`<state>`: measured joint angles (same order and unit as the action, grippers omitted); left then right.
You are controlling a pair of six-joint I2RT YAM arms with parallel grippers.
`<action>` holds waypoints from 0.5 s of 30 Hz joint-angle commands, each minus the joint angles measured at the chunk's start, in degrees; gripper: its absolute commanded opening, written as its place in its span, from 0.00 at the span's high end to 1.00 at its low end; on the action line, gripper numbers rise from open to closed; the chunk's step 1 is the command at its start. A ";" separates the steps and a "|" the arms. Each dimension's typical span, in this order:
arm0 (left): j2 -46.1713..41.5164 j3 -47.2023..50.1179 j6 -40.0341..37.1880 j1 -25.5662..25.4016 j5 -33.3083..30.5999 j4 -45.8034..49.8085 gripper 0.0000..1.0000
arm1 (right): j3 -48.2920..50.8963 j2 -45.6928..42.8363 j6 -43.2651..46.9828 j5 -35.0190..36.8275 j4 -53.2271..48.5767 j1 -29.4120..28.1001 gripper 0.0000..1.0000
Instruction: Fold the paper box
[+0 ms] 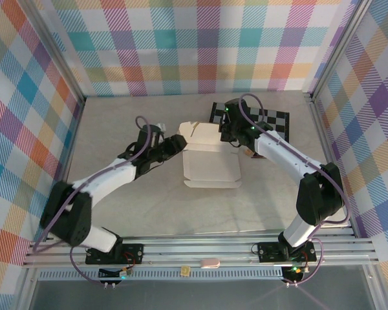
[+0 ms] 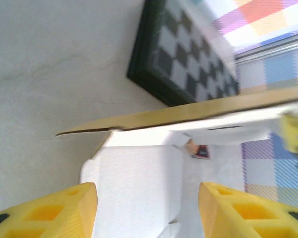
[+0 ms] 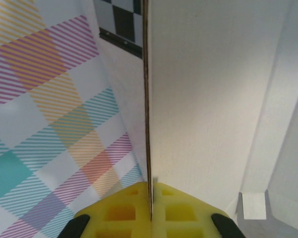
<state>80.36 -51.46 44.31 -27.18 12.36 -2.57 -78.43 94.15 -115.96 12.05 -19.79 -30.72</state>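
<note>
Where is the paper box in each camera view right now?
Top external: paper box at table centre, far flap raised.
Left wrist: paper box across the middle, tan flap edge over white inside.
Right wrist: paper box edge-on, pinched by the right gripper, panel covering the right side.
Shared landmark: checkered board beyond the box.

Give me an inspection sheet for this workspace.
Surface: pale marbled table.
Job's things: box part folded, one panel raised upright.
Clutter: checkered board at the far right of the box; small unclear item beside the box.
Claws: left claw open, facing the box; right claw shut on the raised panel's edge.
Cables: purple cables loop along both arms.
Surroundings: plaid walls; metal rail at the near edge.
</note>
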 commanded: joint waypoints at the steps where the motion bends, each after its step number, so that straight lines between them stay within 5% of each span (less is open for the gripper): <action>1: -7.79 0.94 -8.23 -0.27 -0.47 12.55 0.45 | -3.60 -1.60 -0.23 3.02 -6.20 -0.74 1.00; 8: -8.41 -6.09 -27.70 1.08 -2.40 25.03 0.51 | -6.31 0.16 0.59 1.39 -11.15 -0.88 1.00; 15: -0.29 -9.53 -43.11 1.00 -2.90 18.99 0.49 | -10.26 2.49 2.50 -0.10 -17.50 -1.24 1.00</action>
<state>78.41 -58.67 10.98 -26.48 10.04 16.82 -87.26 95.39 -114.69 12.75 -32.91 -31.38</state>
